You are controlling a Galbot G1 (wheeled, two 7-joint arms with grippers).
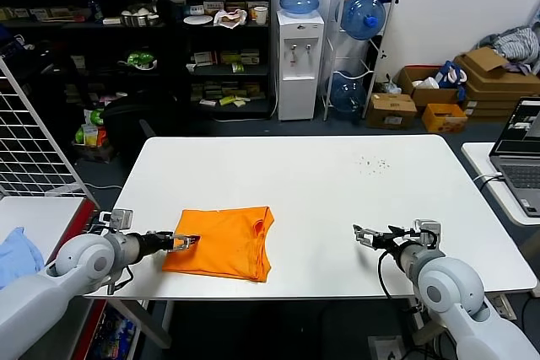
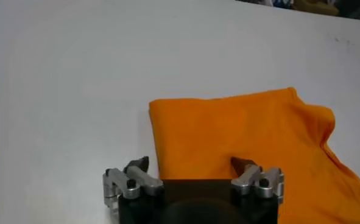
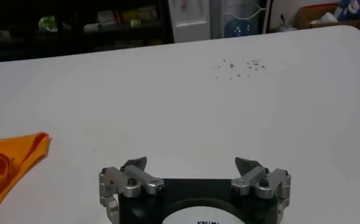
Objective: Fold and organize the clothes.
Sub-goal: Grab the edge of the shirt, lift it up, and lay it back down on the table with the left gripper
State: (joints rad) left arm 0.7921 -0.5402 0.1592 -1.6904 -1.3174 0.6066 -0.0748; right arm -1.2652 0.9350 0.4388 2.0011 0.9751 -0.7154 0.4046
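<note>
**Left tool at the shirt's edge, ready for another fold**

The shirt (image 1: 224,242) lies on the table (image 1: 337,183) toward its 7 o'clock corner, already doubled into a rough rectangle. The left tool (image 1: 184,242) sits at the shirt's 9 o'clock edge, jaws spread wide and holding nothing; in the left wrist view one fingertip (image 2: 242,163) is over the cloth and the other over bare table, so the edge runs between them. To do this step well, I judge the tool should go low enough to catch every layer at that edge, close firmly, then carry the edge across toward 3 o'clock in a flat arc, so the layers don't slide apart.

The right tool (image 1: 369,236) hovers over bare table at about 5 o'clock, well apart from the shirt, open and empty; it could pin the far side during the fold.

The shirt is bright orange, soft and slightly rumpled. Its 3 o'clock side is bunched, with a ribbed edge showing near the upper corner. No lettering is visible.
</note>
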